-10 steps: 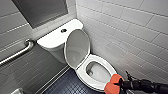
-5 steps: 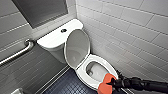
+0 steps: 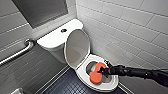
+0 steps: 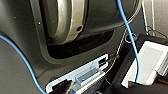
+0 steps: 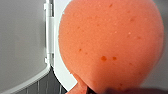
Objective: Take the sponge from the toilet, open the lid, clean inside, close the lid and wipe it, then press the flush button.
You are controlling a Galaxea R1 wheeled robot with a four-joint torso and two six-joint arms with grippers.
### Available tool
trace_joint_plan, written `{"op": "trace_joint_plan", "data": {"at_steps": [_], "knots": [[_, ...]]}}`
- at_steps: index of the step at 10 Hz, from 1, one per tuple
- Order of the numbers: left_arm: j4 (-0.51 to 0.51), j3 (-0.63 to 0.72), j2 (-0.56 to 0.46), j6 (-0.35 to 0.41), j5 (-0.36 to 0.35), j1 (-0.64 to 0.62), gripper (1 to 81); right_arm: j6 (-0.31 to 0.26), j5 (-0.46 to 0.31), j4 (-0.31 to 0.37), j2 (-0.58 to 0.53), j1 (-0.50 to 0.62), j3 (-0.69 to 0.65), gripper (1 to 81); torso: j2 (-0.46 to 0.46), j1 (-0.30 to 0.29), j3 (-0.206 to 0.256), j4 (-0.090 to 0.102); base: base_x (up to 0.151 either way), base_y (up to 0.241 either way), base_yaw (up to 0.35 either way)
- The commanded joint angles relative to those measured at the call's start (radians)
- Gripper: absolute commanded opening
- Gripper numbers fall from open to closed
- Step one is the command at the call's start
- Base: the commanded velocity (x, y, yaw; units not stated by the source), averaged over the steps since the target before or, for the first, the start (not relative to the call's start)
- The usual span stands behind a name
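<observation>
Evidently the sponge [image 3: 96, 73] is over the bowl opening of the toilet [image 3: 103, 88], low within the seat ring; whether it touches the porcelain cannot be told. The right gripper [image 3: 102, 71] reaches in from the right, its fingers closed on the sponge at the edge nearest the arm. The right wrist view shows the sponge [image 5: 112, 42] close up: an orange face, pitted and porous, with a few darker spots. Judged from that texture, it should be light, soft and easily squashed. It would likely take up water in the bowl and become heavier and slicker. The soundest hold is probably across the narrow waist of its outline, squeezed firmly enough that scrubbing does not drag it free. The lid [image 3: 76, 48] stands raised, leaning back toward the tank [image 3: 56, 40]. The button [image 3: 64, 30] sits dark in the middle of the tank top, well apart from the gripper. Count: one sponge, one toilet, one lid, one button. One grab bar [image 3: 17, 53] is fixed to the grey wall beside the tank.
</observation>
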Motion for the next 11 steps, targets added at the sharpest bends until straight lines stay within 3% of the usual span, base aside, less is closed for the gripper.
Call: {"op": "trace_joint_plan", "data": {"at_steps": [1,2,3,4,5,8,9,10,11], "knots": [[-0.003,0.018,-0.007,0.0,0.036,0.042,81.1,-0.005,-0.042,-0.033,0.066,0.158,-0.051,1.0,0.0,0.0,0.0,0.0,0.0,0.0,0.0],[-0.006,0.018,-0.009,0.0,0.036,0.042,81.1,-0.005,-0.03,-0.044,0.072,0.16,-0.053,1.0,0.0,0.0,0.0,0.038,0.0,0.0,0.0],[-0.006,0.018,-0.009,0.0,0.036,0.042,81.1,-0.004,-0.022,-0.046,0.077,0.163,-0.05,1.0,0.0,0.0,0.0,0.097,0.0,0.0,0.0],[-0.008,0.018,-0.009,0.0,0.036,0.042,81.1,-0.005,-0.021,-0.047,0.086,0.163,-0.048,1.0,0.0,0.0,0.0,0.104,0.0,0.0,0.0],[-0.008,0.018,-0.009,0.0,0.036,0.042,81.1,-0.004,-0.019,-0.061,0.098,0.164,-0.05,1.0,0.0,0.0,0.0,0.125,0.0,0.0,0.0],[-0.009,0.018,-0.012,-0.001,0.036,0.042,81.1,0.01,-0.001,-0.076,0.127,0.152,-0.089,1.0,0.0,0.0,0.0,0.228,0.0,0.0,0.0],[-0.009,0.018,-0.012,-0.001,0.036,0.043,81.1,0.021,0.019,-0.073,0.132,0.123,-0.114,1.0,0.0,0.0,0.0,0.167,0.0,0.0,0.0],[-0.011,0.018,-0.012,-0.001,0.036,0.042,81.1,0.075,0.045,-0.07,0.133,0.093,-0.146,1.0,0.0,0.0,0.0,0.2,0.0,0.0,0.0],[-0.009,0.018,-0.012,-0.001,0.036,0.043,81.1,0.148,0.085,-0.076,0.123,0.063,-0.166,1.0,0.0,0.0,0.0,0.217,0.0,0.0,0.0]]}}
